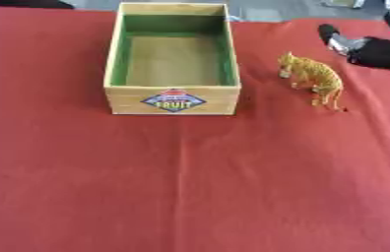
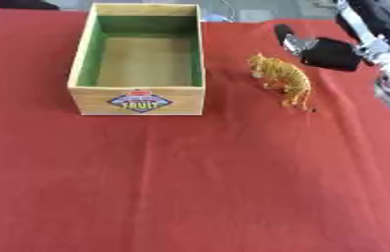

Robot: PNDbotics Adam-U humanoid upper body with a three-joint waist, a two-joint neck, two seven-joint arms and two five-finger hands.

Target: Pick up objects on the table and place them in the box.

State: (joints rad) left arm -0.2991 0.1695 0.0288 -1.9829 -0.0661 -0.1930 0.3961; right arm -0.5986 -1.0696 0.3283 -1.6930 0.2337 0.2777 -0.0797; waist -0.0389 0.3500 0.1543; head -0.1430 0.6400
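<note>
Bare red-covered counter (image 1: 190, 197) in the foreground; beyond, toy tiger (image 1: 314, 78) standing just right of the wooden box (image 1: 172, 101), apart from it. Box empty, nothing placed yet. Right hand (image 2: 323, 51) near the tiger's far side, not touching; fingers wide open. Left hand unseen.

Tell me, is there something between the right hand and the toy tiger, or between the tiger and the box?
Nothing visible. Only bare red cloth separates the right hand from the toy tiger, and the tiger from the box, which is open-topped.
</note>
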